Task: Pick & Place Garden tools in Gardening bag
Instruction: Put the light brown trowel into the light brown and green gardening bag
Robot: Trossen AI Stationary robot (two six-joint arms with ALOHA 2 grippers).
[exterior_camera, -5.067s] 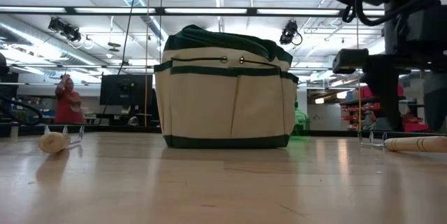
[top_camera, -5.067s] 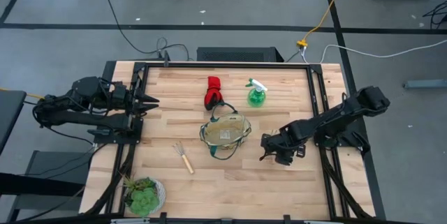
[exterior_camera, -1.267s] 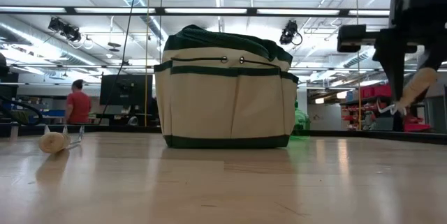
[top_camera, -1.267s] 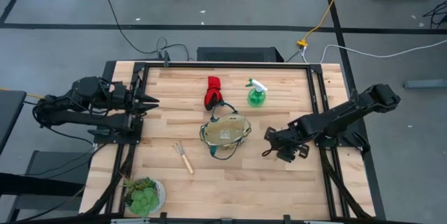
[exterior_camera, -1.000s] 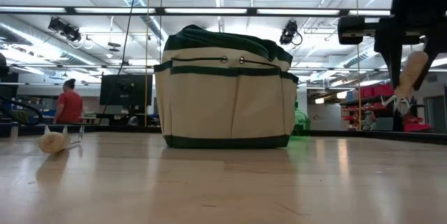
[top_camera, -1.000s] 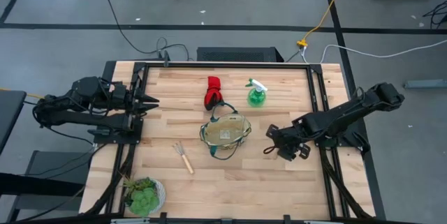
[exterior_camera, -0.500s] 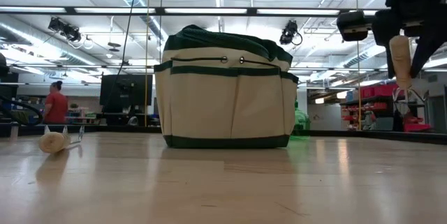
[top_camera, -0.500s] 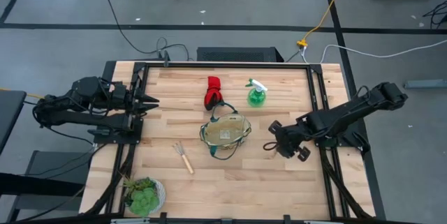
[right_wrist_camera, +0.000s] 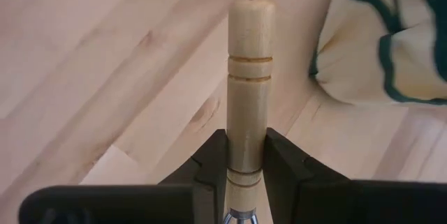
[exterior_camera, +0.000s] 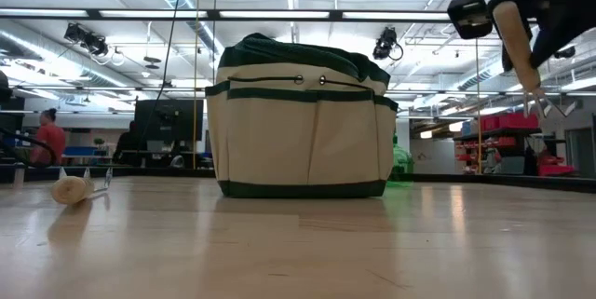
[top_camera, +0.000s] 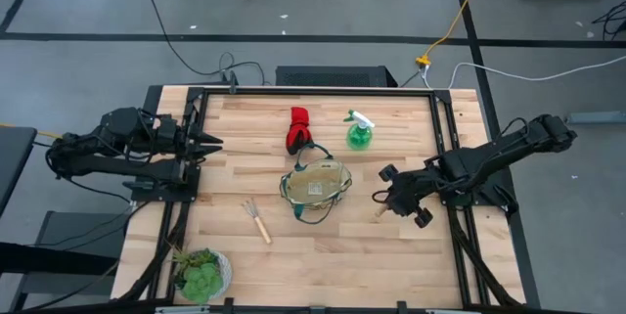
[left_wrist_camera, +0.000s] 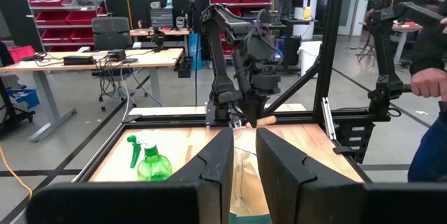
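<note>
My right gripper hangs over the table right of the gardening bag and is shut on a wooden-handled hand rake. The tan bag with its dark green rim stands upright on its base at mid-table. A second rake lies flat left of the bag, toward the near edge. The red-and-black glove bundle and the green spray bottle sit beyond the bag. My left gripper waits at the table's left edge, pointing level, its fingers a little apart on nothing. My right gripper pinches the rake's wooden handle between its two fingers, close to the metal end. The fingers slant down from the table's right side and lie across the handle. The rake is lifted clear, nearly upright, prongs hanging below and the handle's free end above.
A green plant in a white pot stands at the near left corner. Black frame rails run along the table's sides. Bare wood lies between the bag and my right gripper. A person's hand shows beyond the table's right side.
My right gripper has risen a little and rolled its wrist. The rake in it has been picked up from the table: its handle end has tipped up and its prongs now hang higher, clear of the table.
</note>
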